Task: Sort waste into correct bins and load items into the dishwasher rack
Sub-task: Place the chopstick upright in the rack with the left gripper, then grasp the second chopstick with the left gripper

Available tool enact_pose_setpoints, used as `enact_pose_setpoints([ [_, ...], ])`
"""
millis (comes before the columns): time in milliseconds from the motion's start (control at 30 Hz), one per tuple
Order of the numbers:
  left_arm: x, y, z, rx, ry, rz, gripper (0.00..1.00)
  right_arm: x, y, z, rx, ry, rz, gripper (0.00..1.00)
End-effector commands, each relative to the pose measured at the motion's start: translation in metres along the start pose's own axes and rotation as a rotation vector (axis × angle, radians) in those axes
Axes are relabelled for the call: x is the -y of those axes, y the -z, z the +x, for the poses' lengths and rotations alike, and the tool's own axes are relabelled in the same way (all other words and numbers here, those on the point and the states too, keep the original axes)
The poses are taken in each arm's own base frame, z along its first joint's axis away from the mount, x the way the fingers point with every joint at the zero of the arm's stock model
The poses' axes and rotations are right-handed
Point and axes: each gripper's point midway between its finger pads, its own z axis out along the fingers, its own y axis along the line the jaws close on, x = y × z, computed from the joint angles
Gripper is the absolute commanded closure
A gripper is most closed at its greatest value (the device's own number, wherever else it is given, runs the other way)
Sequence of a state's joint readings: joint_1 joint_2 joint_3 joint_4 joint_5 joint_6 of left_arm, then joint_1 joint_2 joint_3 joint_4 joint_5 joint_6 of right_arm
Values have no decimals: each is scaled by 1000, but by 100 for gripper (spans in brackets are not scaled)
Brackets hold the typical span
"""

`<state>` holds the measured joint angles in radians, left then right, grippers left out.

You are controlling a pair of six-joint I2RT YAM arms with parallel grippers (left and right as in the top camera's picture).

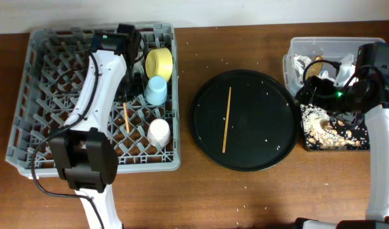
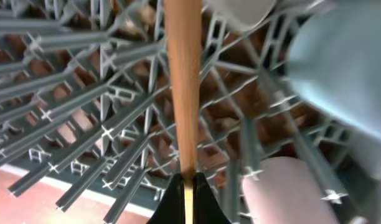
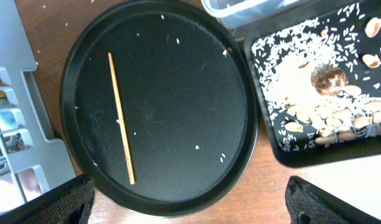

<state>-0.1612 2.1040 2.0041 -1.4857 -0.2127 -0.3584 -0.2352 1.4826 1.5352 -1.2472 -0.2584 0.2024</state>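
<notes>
1. The held chopstick [image 2: 181,93] is a smooth, straight, pale-wood stick. It runs up from the left tool [image 2: 185,193] across the dishwasher rack [image 1: 48,76].
2. That left tool is clamped on the held chopstick, its black fingertips [image 2: 170,200] pinched tight on either side of the wood.
3. The rack is grey plastic with a criss-cross lattice floor and upright pegs, and it sits at the left end of the table [image 1: 245,197].
4. Along the rack's right side sit three things:
   - the yellow bowl [image 1: 159,62], glossy and round, at the back;
   - the light-blue cup [image 1: 156,90] just in front of it;
   - the pink-white cup [image 1: 159,131] nearer the front.
5. The loose chopstick [image 1: 226,119] lies flat and nearly straight on the round black tray [image 1: 258,121], mid-table, with a few pale grains scattered around it.
6. Further right, the shallow black tray [image 1: 334,147] holds a heap of white rice [image 3: 290,68] and brown bits [image 3: 327,79].
7. Behind it is the clear tub [image 1: 321,43], with crumpled white napkins [image 1: 302,63] and a brown-gold wrapper [image 1: 318,60] inside.
8. The right tool [image 3: 190,208] hangs above the gap between the round tray and the shallow tray. Its fingers are spread wide and hold nothing.
</notes>
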Motion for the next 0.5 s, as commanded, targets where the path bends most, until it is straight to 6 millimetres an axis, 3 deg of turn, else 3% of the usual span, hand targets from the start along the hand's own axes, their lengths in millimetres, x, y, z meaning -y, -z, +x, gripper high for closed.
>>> enact_pose_setpoints([
  [0,-6,-12,-2,6,5,-20,72,1,2,-2,12,5,7,2],
  [67,-8,-5,-1,5,-7,-19,67,1,2,-2,12,5,7,2],
  [133,-10,14,-2,17,-26,-7,66,1,2,-2,12,5,7,2],
  [200,-5,63,1,80,-40,47,65,1,2,-2,12,5,7,2],
  [233,27,95,6,147,-82,174,56,1,2,-2,12,5,7,2],
  [267,55,106,11,174,-129,248,50,1,2,-2,12,5,7,2],
  [333,134,113,23,243,-275,345,40,1,2,-2,12,5,7,1],
  [400,208,95,48,235,-357,375,39,1,2,-2,12,5,7,2],
  [467,254,62,67,185,-402,360,41,1,2,-2,12,5,7,2],
])
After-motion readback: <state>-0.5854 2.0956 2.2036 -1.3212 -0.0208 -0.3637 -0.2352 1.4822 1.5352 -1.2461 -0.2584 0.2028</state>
